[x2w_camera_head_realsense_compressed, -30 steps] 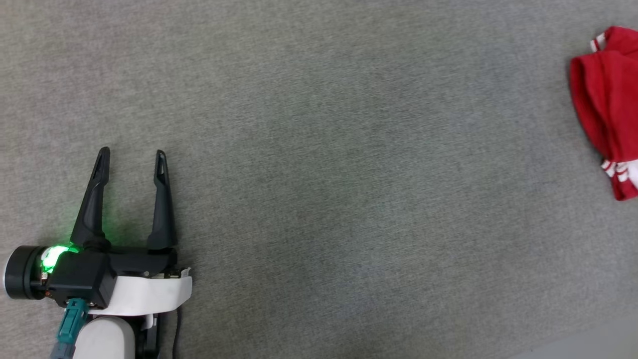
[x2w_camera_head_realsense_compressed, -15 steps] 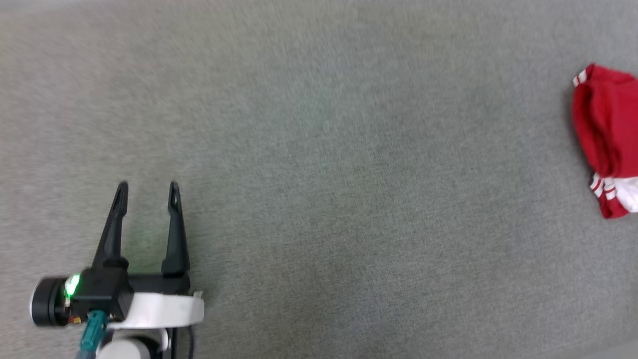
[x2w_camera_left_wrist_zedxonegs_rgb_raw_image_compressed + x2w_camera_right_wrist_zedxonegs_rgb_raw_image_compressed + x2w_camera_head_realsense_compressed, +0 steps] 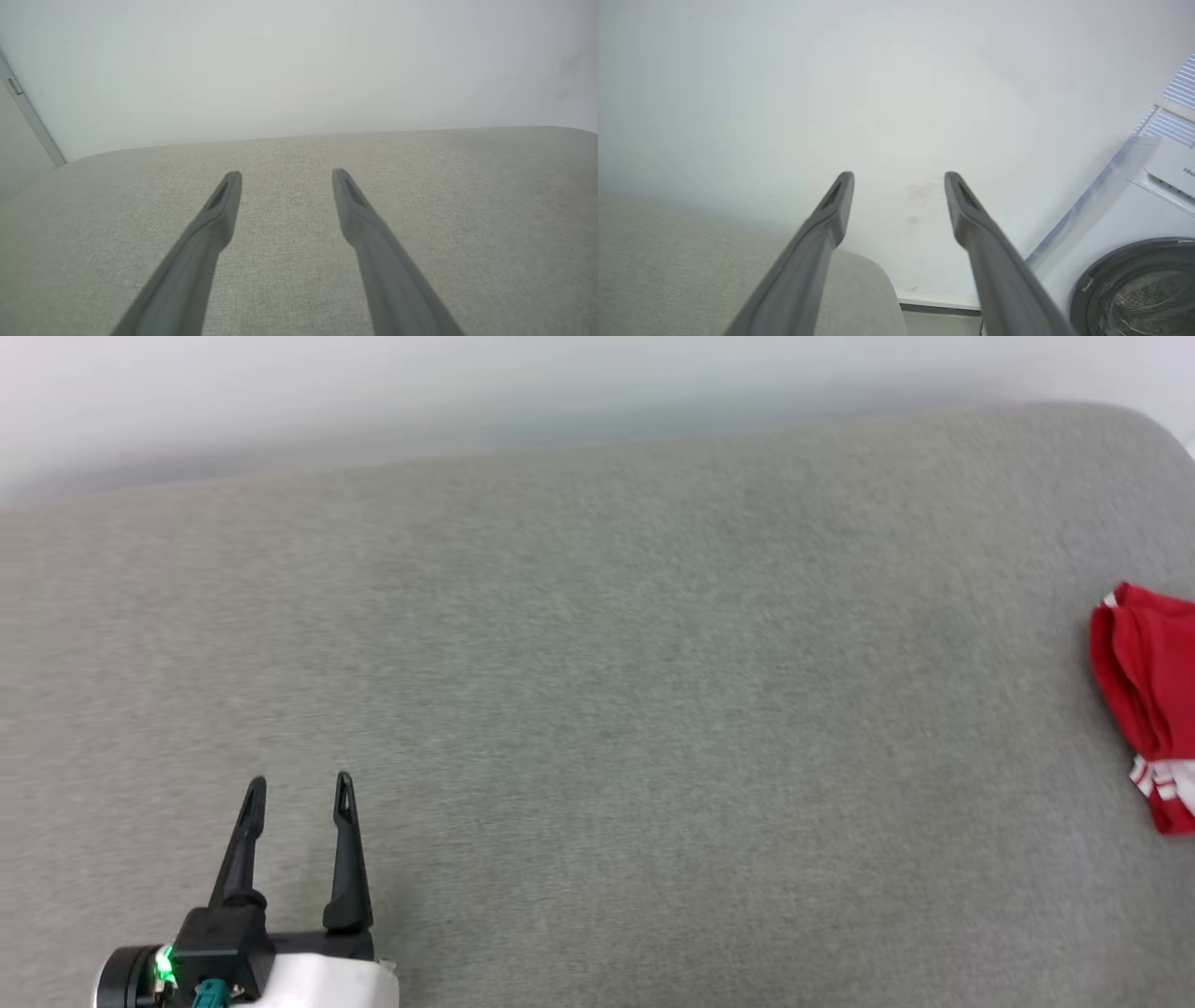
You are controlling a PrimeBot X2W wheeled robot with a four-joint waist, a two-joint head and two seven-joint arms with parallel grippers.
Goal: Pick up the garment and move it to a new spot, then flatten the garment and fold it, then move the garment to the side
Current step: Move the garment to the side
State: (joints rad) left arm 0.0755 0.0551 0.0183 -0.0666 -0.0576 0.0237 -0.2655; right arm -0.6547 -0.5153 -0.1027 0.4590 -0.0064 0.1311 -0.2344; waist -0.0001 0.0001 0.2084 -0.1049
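Observation:
The garment, red with red-white stripe trim, lies folded at the right edge of the grey fabric surface, partly cut off by the head view's border. My left gripper hovers open and empty at the lower left, far from the garment. In the left wrist view the left gripper has its two fingers spread over bare grey fabric. In the right wrist view the right gripper is open and empty, pointing at a white wall past the surface's rounded corner.
A white wall runs behind the surface's far edge. A white washing machine with a round door stands right of the surface in the right wrist view. A door frame shows at the far left of the left wrist view.
The head camera has tilted up, so the whole picture has slid downward and the wall has come into view. The garment lies as before.

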